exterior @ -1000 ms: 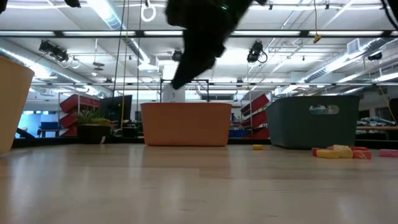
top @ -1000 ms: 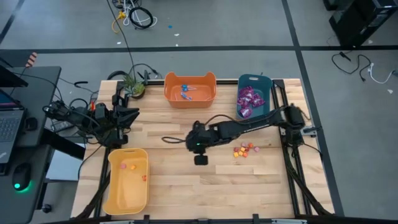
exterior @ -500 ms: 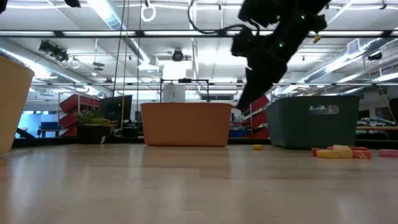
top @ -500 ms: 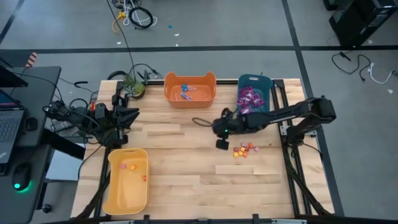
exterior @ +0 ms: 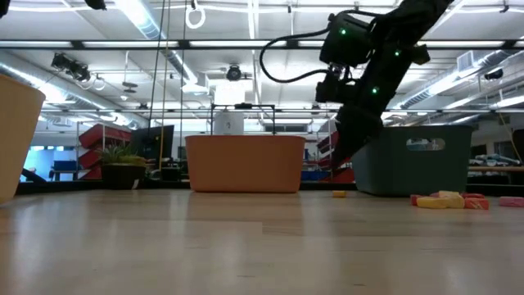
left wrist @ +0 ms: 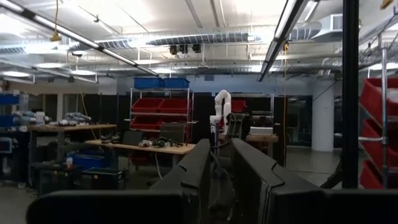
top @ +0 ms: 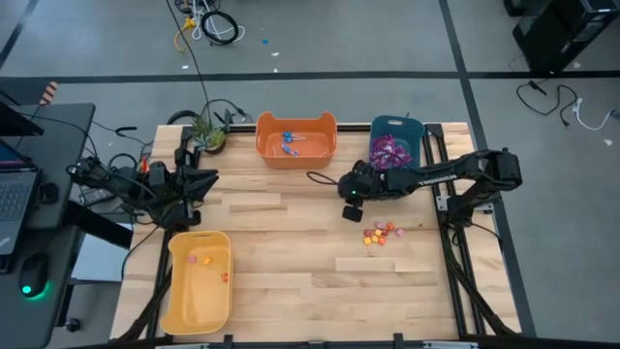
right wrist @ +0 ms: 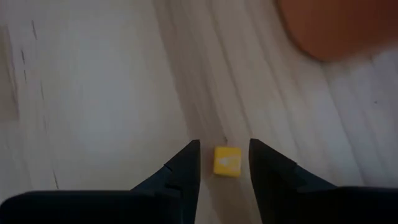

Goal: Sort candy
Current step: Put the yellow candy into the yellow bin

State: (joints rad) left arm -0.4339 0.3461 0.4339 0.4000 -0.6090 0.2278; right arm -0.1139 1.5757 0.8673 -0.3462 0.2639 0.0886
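The right gripper (right wrist: 222, 163), fingers spread, straddles a yellow candy (right wrist: 227, 161) at lower centre; it should descend centred, then close. The left gripper's (left wrist: 217, 168) fingers stand slightly parted.

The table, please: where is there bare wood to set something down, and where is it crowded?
Bare wood spans the near half of the table, right of the yellow bin, and the patch between the orange bin and the parked left hand. It is crowded by the teal bin, where the right hand hovers near the loose candies.
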